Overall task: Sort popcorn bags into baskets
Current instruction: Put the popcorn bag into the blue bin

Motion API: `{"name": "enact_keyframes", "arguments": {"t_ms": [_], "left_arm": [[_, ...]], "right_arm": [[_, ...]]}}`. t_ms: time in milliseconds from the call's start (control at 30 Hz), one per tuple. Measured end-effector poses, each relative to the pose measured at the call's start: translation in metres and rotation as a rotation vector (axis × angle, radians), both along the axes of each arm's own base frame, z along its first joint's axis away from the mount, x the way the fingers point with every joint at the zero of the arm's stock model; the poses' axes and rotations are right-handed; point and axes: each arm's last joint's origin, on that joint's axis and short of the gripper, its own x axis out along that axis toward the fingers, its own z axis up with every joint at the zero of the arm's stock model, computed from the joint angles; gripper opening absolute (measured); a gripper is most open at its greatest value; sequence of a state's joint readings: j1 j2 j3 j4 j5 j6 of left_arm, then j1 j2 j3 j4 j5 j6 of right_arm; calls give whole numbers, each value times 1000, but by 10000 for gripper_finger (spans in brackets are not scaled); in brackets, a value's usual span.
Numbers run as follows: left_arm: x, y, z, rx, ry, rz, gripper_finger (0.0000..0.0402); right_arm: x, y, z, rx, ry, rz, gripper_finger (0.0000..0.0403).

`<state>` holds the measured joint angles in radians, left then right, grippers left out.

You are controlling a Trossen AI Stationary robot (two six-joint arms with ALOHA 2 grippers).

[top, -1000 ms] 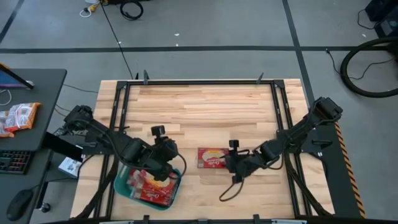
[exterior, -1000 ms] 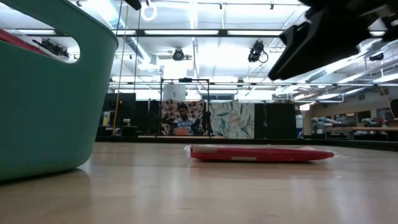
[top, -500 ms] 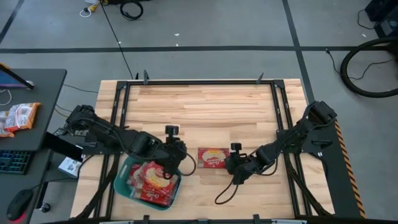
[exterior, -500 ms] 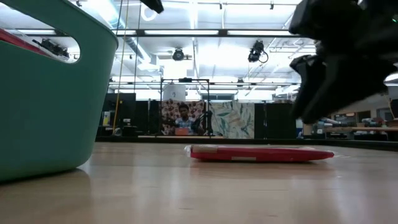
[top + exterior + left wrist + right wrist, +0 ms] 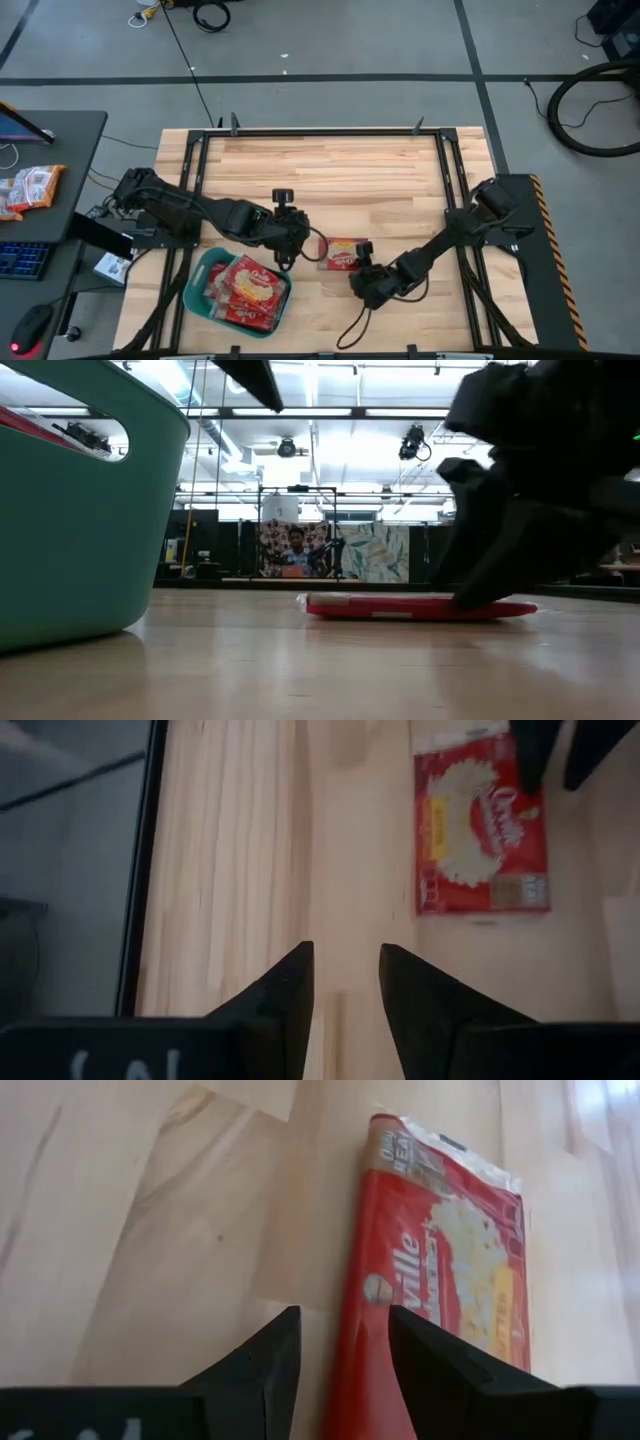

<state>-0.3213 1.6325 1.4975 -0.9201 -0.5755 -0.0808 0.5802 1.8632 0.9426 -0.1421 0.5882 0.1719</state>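
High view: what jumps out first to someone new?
A lone flat red popcorn packet lies on the pale wooden table, with the right gripper open at its edge and the left gripper open beside it. Lower left, a teal-green plastic tray holds stacked red packets.

Both arms are dark, nearly black, built of jointed segments with rounded housings at each joint. The left arm (image 5: 190,212) carries a small dark knob-like block near its wrist. The right arm (image 5: 455,235) is of the same make, and a thin black cable loops loose from its wrist. The fingers (image 5: 270,1000) of the left gripper (image 5: 343,982) are matte black wedges tapering to blunt tips, with faint pale markings on the body below them. The right gripper (image 5: 340,1342) has matching black fingers (image 5: 430,1360).
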Motion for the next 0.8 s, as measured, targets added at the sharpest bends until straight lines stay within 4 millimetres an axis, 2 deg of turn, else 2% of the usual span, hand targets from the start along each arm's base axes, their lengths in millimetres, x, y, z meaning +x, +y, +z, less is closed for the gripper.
{"name": "enact_keyframes", "arguments": {"t_ms": [133,367,467,667,800], "left_arm": [[-5,3,-1,-8,27,36,121],[-6,1,-2,-68,61,0,121],[-6,1,-2,-73,63,-5,121],[-5,1,-3,-72,65,-6,121],[-4,-1,-5,-92,94,-56,121]], "right_arm": [[10,-2,-7,-17,16,-7,158],[16,-13,-8,8,47,-50,150],[18,-17,-8,28,61,-51,117],[19,-21,-8,44,75,-54,14],[17,-21,-3,57,84,-45,14]]}}
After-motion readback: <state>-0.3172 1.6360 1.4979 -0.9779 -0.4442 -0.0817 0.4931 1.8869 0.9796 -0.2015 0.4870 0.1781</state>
